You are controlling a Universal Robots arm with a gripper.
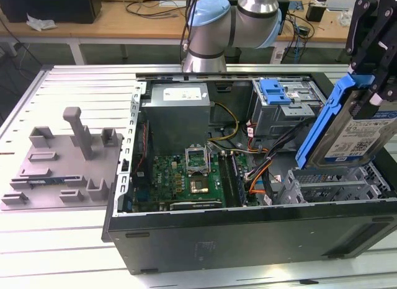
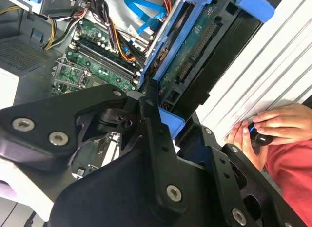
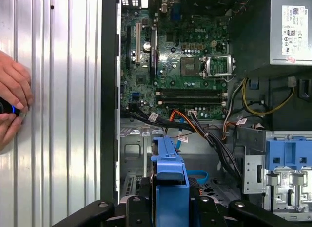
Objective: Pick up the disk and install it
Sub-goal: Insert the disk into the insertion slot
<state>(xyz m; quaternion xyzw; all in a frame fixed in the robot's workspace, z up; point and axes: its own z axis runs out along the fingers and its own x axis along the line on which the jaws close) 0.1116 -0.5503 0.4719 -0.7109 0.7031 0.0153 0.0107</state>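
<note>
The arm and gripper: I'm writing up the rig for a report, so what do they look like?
The arm has silver-grey tubular joints with light-blue end caps, and a black cable runs alongside it. The gripper is matt black, built of flat bar linkages pinned with silver screws.
</note>
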